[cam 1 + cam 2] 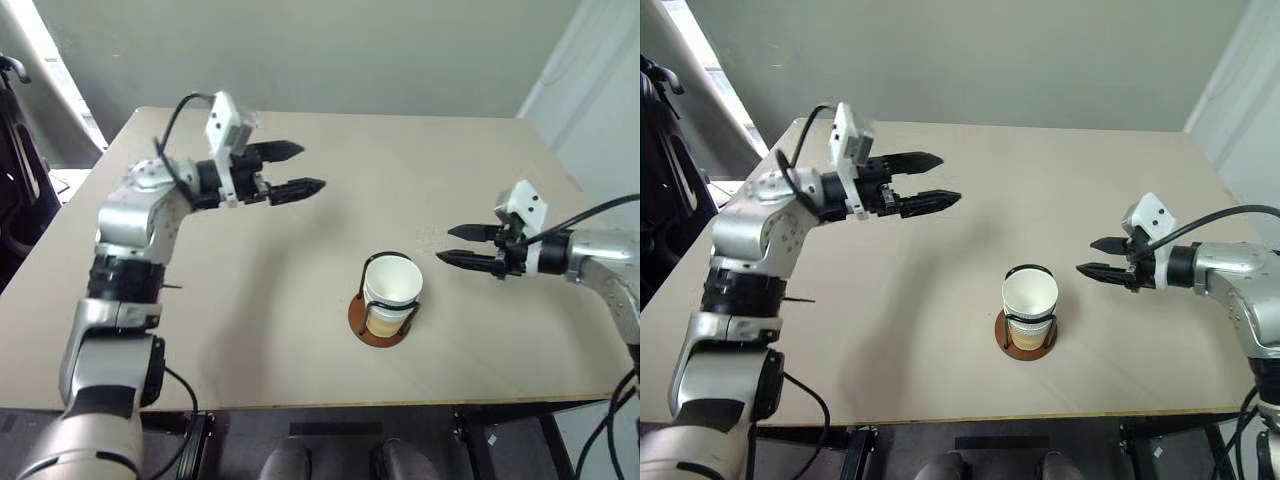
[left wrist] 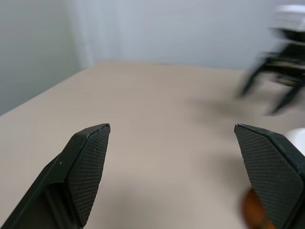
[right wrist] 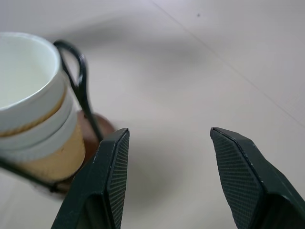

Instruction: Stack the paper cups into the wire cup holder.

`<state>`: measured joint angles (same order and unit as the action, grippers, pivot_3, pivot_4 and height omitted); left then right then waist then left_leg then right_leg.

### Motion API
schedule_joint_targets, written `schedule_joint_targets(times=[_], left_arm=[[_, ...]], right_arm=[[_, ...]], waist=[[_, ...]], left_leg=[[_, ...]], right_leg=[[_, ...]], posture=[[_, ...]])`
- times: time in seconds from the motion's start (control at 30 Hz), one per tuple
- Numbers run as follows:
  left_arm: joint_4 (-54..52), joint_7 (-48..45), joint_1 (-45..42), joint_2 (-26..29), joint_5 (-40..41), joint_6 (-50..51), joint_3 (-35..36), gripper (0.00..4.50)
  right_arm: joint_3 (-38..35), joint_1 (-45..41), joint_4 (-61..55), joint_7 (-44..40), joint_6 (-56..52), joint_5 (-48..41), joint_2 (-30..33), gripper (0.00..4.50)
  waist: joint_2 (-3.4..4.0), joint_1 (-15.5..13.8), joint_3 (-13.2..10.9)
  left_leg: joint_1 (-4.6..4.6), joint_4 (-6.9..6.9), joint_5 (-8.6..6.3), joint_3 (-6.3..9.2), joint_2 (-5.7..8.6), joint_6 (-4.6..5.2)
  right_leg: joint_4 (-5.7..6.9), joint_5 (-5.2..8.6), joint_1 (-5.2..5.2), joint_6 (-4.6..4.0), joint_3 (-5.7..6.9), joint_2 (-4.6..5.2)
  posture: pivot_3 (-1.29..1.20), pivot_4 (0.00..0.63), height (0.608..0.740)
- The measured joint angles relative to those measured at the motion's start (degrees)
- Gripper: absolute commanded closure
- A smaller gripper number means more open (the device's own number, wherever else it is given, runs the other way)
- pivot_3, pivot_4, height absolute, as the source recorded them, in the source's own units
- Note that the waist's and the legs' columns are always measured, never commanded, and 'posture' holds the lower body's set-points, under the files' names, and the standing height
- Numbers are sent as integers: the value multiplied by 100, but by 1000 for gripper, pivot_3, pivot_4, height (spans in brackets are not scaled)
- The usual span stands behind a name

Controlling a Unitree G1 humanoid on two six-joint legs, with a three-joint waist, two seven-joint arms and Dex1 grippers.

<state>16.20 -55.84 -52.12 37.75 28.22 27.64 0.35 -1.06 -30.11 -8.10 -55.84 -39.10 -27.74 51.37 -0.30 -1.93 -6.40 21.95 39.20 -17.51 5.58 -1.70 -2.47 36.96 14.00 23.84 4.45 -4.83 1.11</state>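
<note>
The paper cups [image 1: 392, 290] stand nested one inside another in the wire cup holder [image 1: 382, 323], near the table's front centre; the stack shows white rims and a tan ribbed side [image 3: 35, 119], with a black wire loop [image 3: 78, 81] beside it. My left gripper [image 1: 295, 168] hangs open and empty above the table, well back and left of the stack, pointing right. My right gripper [image 1: 450, 245] is open and empty just to the right of the cups, pointing left at them without touching. In the left wrist view the left fingertips [image 2: 90, 162] stand wide apart over bare table.
The tan table [image 1: 300, 330] spreads around the holder, its front edge close below the base. A dark frame [image 1: 20, 150] stands off the table's left side. The right arm's cable [image 1: 600, 210] loops over the table's right edge.
</note>
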Motion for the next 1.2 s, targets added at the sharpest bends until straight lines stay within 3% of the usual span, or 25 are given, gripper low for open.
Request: schedule_joint_targets(times=[0.33, 1.2], left_arm=[[-1113, 1334, 1308, -56, 25, 521, 858, 22], [-606, 2869, 1114, -1026, -274, -10, 1252, 22]], right_arm=[[-33, -412, 884, 708, 369, 467, -815, 1808], [-725, -996, 1850, 2793, 1030, 829, -2224, 1808]], waist=[[0, 5, 0], [0, 12, 0]], left_leg=[[-5, -2, 2, 2, -1, -4], [-3, -13, 2, 0, 0, -7]], right_leg=[[3, -2, 0, -5, 0, -2], [4, -6, 14, -17, -1, 0]], posture=[[0, 150, 740], [0, 150, 740]])
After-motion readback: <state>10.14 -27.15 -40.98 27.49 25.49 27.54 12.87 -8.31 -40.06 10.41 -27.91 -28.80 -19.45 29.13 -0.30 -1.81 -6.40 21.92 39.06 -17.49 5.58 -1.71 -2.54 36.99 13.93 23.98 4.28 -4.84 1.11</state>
